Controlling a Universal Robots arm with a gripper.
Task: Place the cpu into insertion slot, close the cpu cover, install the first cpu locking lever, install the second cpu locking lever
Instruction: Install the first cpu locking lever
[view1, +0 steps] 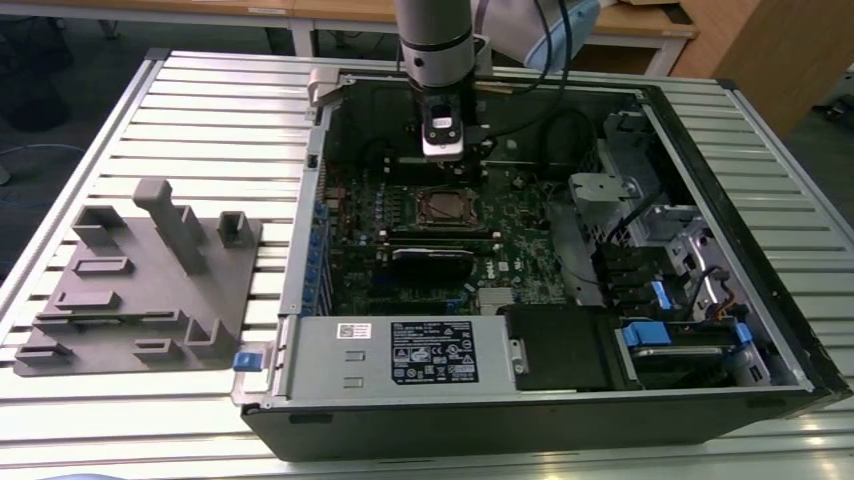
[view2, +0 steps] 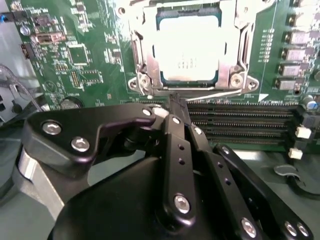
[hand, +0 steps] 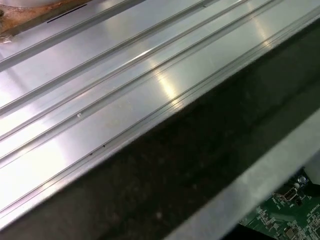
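- The gripper (view1: 445, 150) hangs in the upper middle of the exterior view, inside the open computer case (view1: 534, 420). It sits just above the insertion slot (view1: 419, 208) at the centre of the frame.
- In the second wrist view the black fingers are drawn together at their tips (view2: 175, 102), and we see nothing between them.
- The cpu (view2: 189, 47) lies flat in the slot with its pale metal top showing. The cpu cover (view2: 239, 47) looks to be lying down around it as a silvery frame.
- A thin silvery rod (view2: 225, 93), which we take for a locking lever, runs along the socket edge nearest the fingertips. We cannot tell whether the tips touch it.
- Our first worry is that the closed tips slide off so thin a rod. It could then spring back before it catches under its hook.
- If the cover is not fully seated, forcing the lever could rock the chip and bend the socket contacts.
- The memory slots (view2: 240, 125) lie just beside the fingertips, between them and the gripper body. A low or skewed push could scrape them or the green motherboard (view2: 75, 60).
- The first wrist view shows the case's dark wall against the ribbed metal table (view1: 200, 100), so a wide swing might strike it.
- The grey fixture tray (view1: 147, 290) sits well apart on the exterior view's left and poses no hazard.
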